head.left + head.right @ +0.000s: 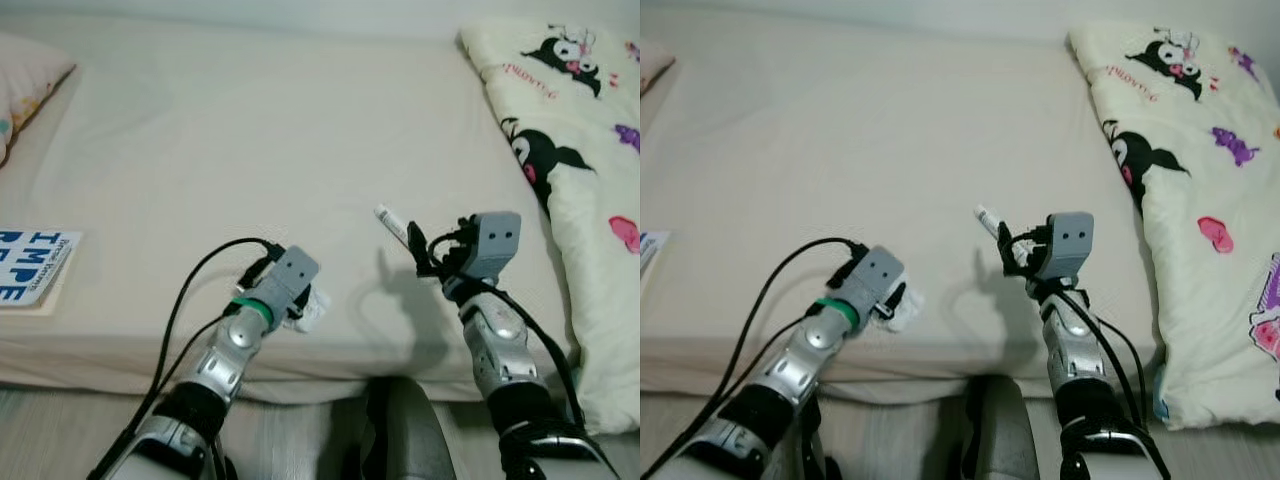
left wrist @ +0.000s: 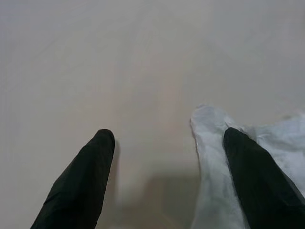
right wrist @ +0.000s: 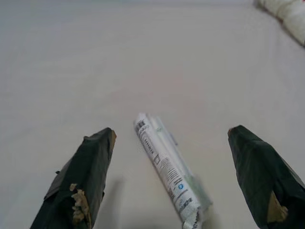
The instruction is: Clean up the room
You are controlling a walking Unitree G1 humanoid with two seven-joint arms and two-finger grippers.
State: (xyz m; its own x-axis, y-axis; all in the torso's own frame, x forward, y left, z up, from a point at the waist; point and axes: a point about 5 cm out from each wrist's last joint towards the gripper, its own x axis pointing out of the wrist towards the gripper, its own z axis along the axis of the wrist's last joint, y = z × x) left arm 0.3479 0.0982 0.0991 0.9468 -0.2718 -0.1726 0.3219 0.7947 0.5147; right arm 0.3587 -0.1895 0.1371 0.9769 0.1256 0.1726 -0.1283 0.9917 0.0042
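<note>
While spread, right claw (image 3: 169, 179) is above the tube (image 3: 167, 167)

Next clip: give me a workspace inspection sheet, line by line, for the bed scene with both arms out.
Surface: bed sheet, cream, mostly bare.
Job's things: small white printed tube lying below the right gripper's open fingers; crumpled white wrapper at the bed's front edge, against one finger of the left gripper.
Clutter: book with blue lettering at the robot's left edge of the bed.
Grippers: left gripper open over the wrapper; right gripper open above the tube.
Cables: black cables loop along the left arm; more run down the right arm.
Surroundings: cartoon-print blanket on the right, pillow at far left.
</note>
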